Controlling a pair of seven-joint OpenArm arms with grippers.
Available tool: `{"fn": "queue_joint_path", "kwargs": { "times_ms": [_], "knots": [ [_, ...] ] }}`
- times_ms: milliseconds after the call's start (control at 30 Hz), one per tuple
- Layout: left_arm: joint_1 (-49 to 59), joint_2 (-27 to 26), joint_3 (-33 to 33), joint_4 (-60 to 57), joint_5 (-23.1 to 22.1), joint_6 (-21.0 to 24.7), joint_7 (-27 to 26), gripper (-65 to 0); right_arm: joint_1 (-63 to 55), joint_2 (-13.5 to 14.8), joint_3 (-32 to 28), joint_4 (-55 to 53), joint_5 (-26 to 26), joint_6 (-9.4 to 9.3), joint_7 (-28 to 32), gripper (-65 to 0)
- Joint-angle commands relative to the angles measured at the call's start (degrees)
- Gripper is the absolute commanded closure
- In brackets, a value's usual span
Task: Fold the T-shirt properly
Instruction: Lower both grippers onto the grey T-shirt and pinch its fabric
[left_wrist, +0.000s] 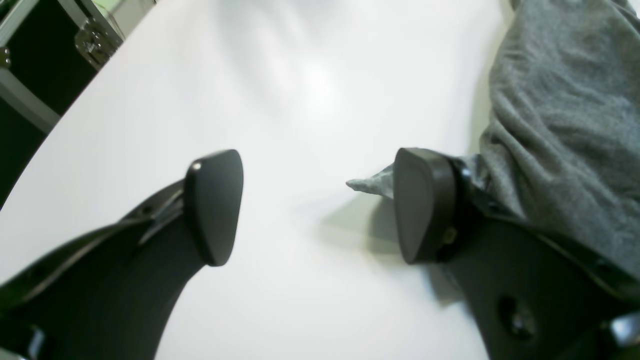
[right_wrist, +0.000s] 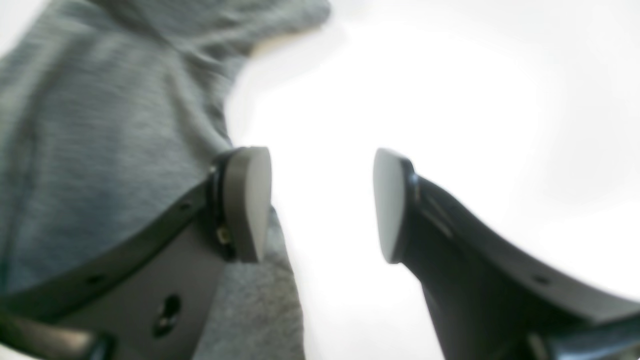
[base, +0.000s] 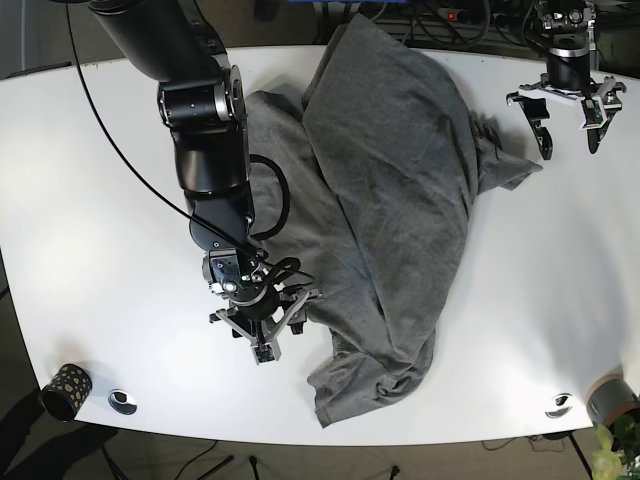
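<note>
A grey T-shirt (base: 390, 180) lies crumpled and partly doubled over on the white table (base: 80, 200), running from the back edge to the front centre. My right gripper (base: 285, 335) is open at the shirt's left front edge; in the right wrist view (right_wrist: 322, 205) one finger (right_wrist: 247, 205) hovers above the cloth (right_wrist: 100, 125) and bare table shows between the jaws. My left gripper (base: 568, 148) is open at the back right, just right of the shirt's sleeve. In the left wrist view (left_wrist: 320, 200) the shirt (left_wrist: 560, 125) lies beside the right finger (left_wrist: 425, 205), and nothing is held.
A dark patterned cup (base: 62, 390) and a small round metal piece (base: 122, 401) sit at the front left corner. Another metal piece (base: 559, 404) and a grey object (base: 612, 395) are at the front right. A black case (left_wrist: 30, 60) stands beyond the table edge.
</note>
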Motion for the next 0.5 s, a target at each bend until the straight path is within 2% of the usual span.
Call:
{"fn": "queue_joint_path", "kwargs": {
  "times_ms": [0, 33, 133, 300, 467],
  "knots": [
    [0.44, -0.11, 0.37, 1.07, -0.02, -0.07, -1.50, -43.3, 2.85, -0.02, 0.02, -1.32, 0.82, 3.44, 2.79, -31.9],
    [0.44, -0.11, 0.46, 1.07, -0.02, -0.07, -1.50, -43.3, 3.03, -0.02, 0.02, -2.29, 1.79, 4.41, 3.31, -31.9],
    [0.44, 0.07, 0.55, 0.98, -0.11, -0.07, -1.50, -43.3, 3.38, 0.15, -0.15, -4.84, 5.39, 5.64, 4.63, -31.9],
    [0.44, 0.68, 0.55, 0.89, -0.02, -0.15, -0.88, -43.3, 3.29, 0.42, -0.33, -7.65, 8.03, 5.73, 6.48, -31.9],
    [0.18, 0.60, 0.55, 0.98, -0.20, -0.15, 4.48, -43.3, 2.06, -0.11, -0.33, -8.35, 8.29, 5.73, 7.18, -31.9]
  ]
}}
